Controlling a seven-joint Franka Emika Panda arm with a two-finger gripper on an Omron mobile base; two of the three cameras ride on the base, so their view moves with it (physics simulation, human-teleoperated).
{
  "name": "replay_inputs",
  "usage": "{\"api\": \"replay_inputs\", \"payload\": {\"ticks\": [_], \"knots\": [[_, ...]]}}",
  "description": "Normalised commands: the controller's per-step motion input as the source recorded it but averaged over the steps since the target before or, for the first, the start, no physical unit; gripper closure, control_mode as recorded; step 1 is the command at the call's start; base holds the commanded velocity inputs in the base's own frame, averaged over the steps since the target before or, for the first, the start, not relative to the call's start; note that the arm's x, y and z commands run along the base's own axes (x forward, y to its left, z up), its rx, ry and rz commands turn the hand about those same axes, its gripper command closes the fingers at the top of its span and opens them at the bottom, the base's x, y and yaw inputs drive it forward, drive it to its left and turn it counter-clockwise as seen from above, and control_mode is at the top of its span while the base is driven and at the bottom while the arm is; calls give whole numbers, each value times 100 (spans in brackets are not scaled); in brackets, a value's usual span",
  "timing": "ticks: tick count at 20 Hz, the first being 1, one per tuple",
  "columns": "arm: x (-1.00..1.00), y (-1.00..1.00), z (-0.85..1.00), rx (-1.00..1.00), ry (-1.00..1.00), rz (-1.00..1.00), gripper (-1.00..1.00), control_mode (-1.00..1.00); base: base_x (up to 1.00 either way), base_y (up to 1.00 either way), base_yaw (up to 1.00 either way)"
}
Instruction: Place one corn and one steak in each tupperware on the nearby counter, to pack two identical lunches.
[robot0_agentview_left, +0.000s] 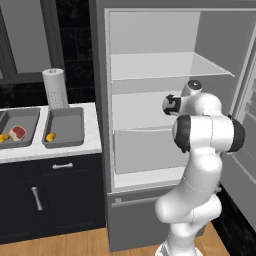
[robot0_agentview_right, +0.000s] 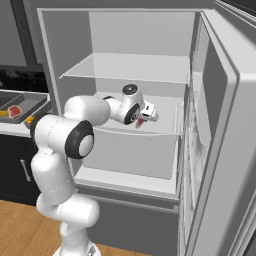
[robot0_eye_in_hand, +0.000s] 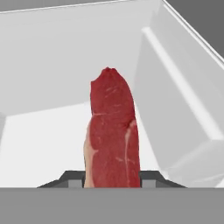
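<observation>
My gripper (robot0_agentview_right: 143, 121) reaches into the open fridge over its middle shelf and is shut on a steak (robot0_agentview_right: 140, 123). In the hand view this steak (robot0_eye_in_hand: 113, 131), red with a pale rim, stands upright between the fingers of the gripper (robot0_eye_in_hand: 112, 179). On the counter (robot0_agentview_left: 92, 132) to the left sit two grey tupperware trays. The left tupperware (robot0_agentview_left: 29, 119) holds a second steak (robot0_agentview_left: 17, 132) and a corn (robot0_agentview_left: 4, 137). The right tupperware (robot0_agentview_left: 67, 125) holds one corn (robot0_agentview_left: 50, 136).
The fridge (robot0_agentview_right: 130, 70) has white glass shelves, and its door (robot0_agentview_right: 215, 130) stands open at the right. A paper towel roll (robot0_agentview_left: 55, 87) stands behind the trays. Dark cabinets with silver handles (robot0_agentview_left: 62, 165) run under the counter.
</observation>
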Motion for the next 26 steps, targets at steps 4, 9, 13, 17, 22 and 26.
{"api": "replay_inputs", "payload": {"ticks": [4,9,13,17,22,26], "knots": [[-66,24,15,0,0,0,100,-100,0,0,0],[-83,16,9,0,0,0,100,-100,0,0,0],[-91,15,23,0,0,0,100,-100,0,0,0],[-96,16,12,0,0,0,100,-100,0,0,0],[-85,26,19,0,2,0,100,-100,0,0,0],[-66,49,22,0,3,0,100,-100,0,0,0]]}}
